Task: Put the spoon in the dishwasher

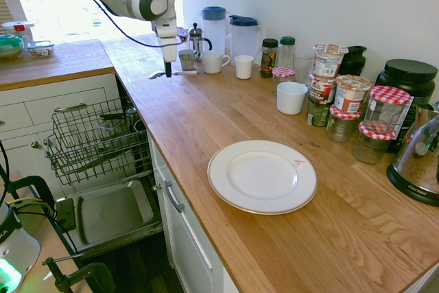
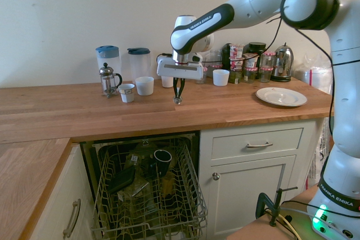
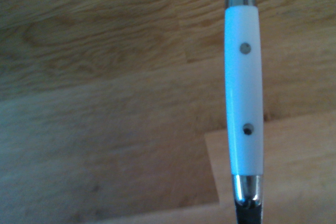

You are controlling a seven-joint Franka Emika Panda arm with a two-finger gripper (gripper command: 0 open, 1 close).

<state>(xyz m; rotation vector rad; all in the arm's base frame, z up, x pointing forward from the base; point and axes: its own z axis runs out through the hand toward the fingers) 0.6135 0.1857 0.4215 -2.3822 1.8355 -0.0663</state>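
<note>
The spoon [image 1: 157, 75] lies level across the far end of the wooden counter [image 1: 226, 121], its bowl toward the counter's edge. The wrist view shows its handle [image 3: 243, 93] from close by: white, with two rivets and metal ends. My gripper [image 1: 167, 72] points straight down and is shut on the spoon's middle. In the second exterior view the fingers [image 2: 178, 90] meet at a shiny tip just over the wood. Whether the spoon still rests on the counter I cannot tell. The dishwasher stands open below, its wire rack [image 1: 96, 142] pulled out over the flat door panel [image 1: 113, 214].
A French press [image 1: 197, 40], a small cup [image 1: 186, 59], two white mugs [image 1: 214, 62] and two jugs [image 1: 214, 27] stand just behind the gripper. Jars, a white bowl [image 1: 291, 97], a kettle and a white plate [image 1: 262, 176] sit further along. The rack [image 2: 149, 195] holds a dark mug.
</note>
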